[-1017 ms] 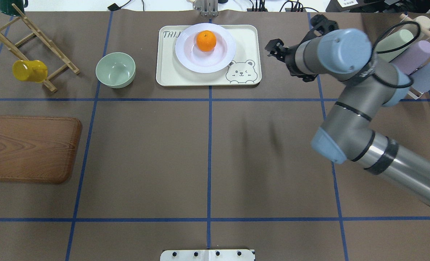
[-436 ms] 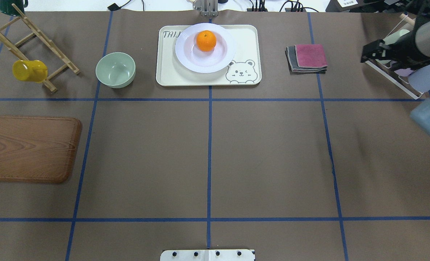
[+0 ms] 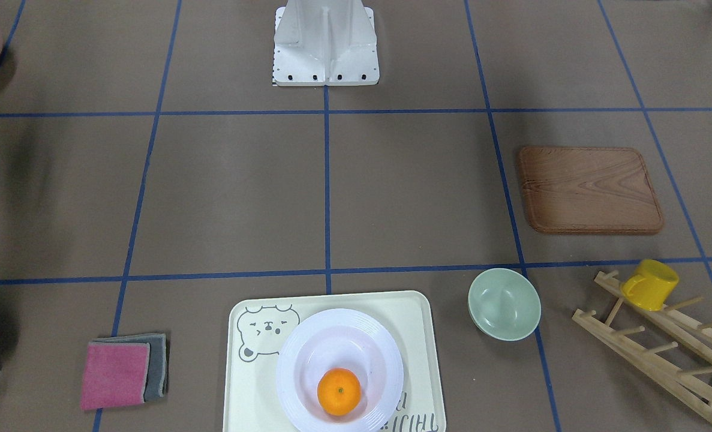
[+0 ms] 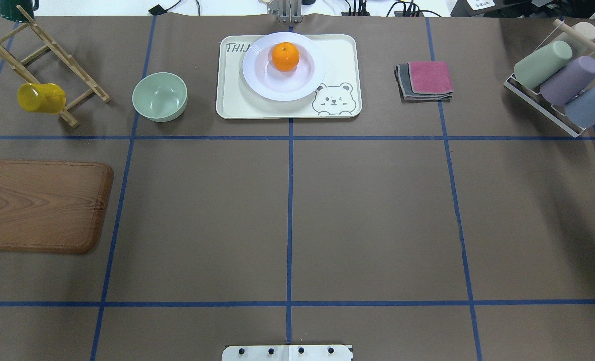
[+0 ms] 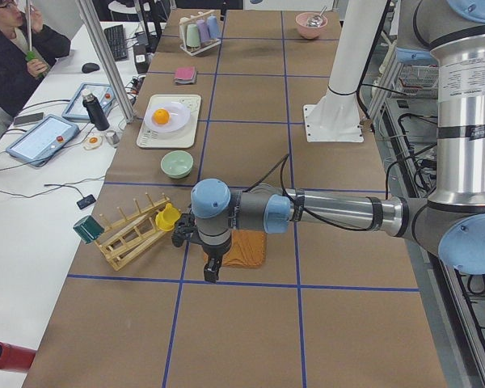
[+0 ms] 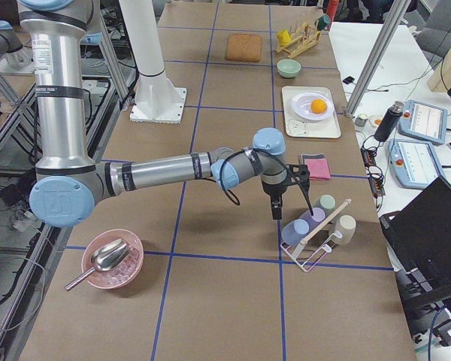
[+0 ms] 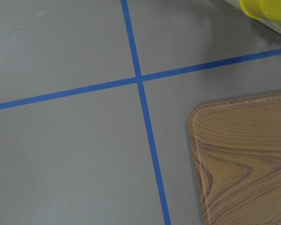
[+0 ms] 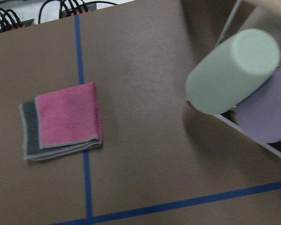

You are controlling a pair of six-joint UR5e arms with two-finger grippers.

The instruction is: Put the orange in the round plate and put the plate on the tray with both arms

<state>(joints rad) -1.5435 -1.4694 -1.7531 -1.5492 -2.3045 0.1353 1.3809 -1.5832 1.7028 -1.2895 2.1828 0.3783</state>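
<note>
Since the orange (image 4: 284,56) sits in the plate (image 4: 262,82) and the plate is on the tray (image 4: 342,55), I think we are done. I would park the left claw (image 5: 210,271) and right claw (image 6: 293,209) well away. Both are wide open.

One desk (image 3: 415,192), brown, divided into squares by blue tape lines. One tray (image 3: 242,384), cream, with a bear face drawn at one corner, is set at the near edge. One round plate (image 3: 385,351), white, is carried on the tray, with one orange (image 3: 339,391) contained in it. One pale green bowl (image 3: 504,303) is placed just beside the tray. One wooden board (image 3: 589,189) is laid beyond the bowl. One yellow mug (image 3: 651,284) is seated on a wooden rack (image 3: 649,354). Folded cloths (image 3: 122,371), pink over grey, are laid apart on the tray's other side
</note>
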